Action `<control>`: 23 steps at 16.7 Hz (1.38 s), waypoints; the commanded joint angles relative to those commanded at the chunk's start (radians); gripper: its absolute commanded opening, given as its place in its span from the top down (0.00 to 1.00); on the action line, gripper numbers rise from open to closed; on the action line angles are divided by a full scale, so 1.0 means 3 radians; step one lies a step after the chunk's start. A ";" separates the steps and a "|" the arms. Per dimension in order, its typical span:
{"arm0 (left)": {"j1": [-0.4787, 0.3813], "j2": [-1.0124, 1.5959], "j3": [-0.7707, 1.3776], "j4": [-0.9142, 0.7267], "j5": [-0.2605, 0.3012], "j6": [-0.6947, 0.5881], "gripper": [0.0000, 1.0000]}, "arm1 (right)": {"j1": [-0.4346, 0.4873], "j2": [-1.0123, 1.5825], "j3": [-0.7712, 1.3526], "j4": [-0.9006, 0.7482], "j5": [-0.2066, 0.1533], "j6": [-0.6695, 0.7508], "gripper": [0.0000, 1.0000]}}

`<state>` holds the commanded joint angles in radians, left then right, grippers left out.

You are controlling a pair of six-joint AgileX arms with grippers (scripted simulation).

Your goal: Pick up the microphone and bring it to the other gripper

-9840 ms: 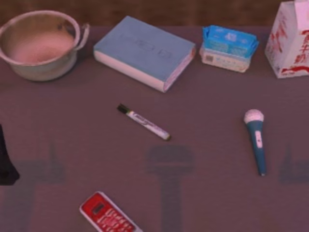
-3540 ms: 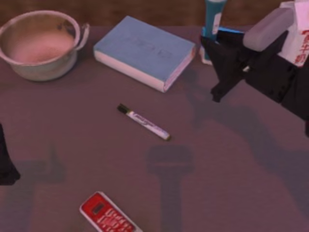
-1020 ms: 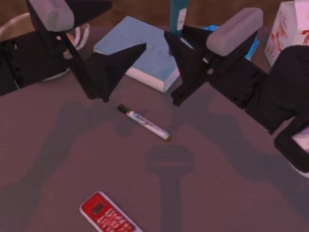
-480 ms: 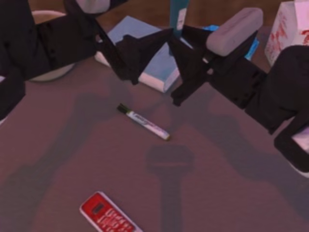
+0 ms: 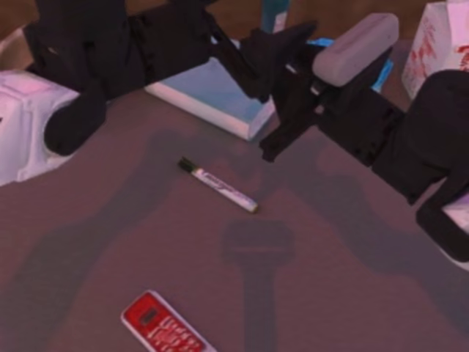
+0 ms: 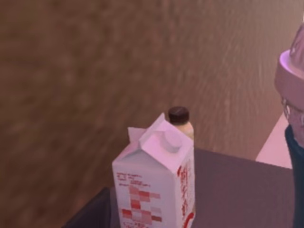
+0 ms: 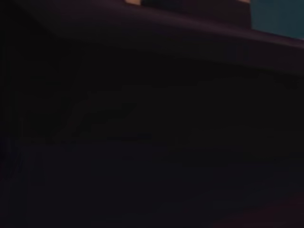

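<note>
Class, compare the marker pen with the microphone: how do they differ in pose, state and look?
Pose: the marker pen lies flat on the table; the microphone is raised off it. State: the marker pen is untouched, while the microphone is gripped by the right hand, with the left hand close by. Look: the marker pen is white with a black cap; the microphone has a teal handle and pale pink head. Both are slim.
</note>
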<state>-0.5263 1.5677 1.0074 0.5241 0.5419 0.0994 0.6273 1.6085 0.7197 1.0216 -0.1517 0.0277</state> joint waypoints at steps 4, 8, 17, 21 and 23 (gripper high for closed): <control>0.0000 0.0000 0.0000 0.0000 0.0000 0.0000 0.15 | 0.0000 0.0000 0.0000 0.0000 0.0000 0.0000 1.00; 0.0000 0.0000 0.0000 0.0000 0.0000 0.0000 0.45 | 0.0000 0.0000 0.0000 0.0000 0.0000 0.0000 1.00; 0.0000 0.0000 0.0000 0.0000 0.0000 0.0000 1.00 | 0.0000 0.0000 0.0000 0.0000 0.0000 0.0000 1.00; 0.0000 0.0000 0.0000 0.0000 0.0000 0.0000 1.00 | 0.0000 0.0000 0.0000 0.0000 0.0000 0.0000 1.00; 0.0000 0.0000 0.0000 0.0000 0.0000 0.0000 1.00 | 0.0000 0.0000 0.0000 0.0000 0.0000 0.0000 1.00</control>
<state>-0.5263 1.5677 1.0074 0.5241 0.5419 0.0994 0.6273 1.6085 0.7197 1.0216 -0.1517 0.0277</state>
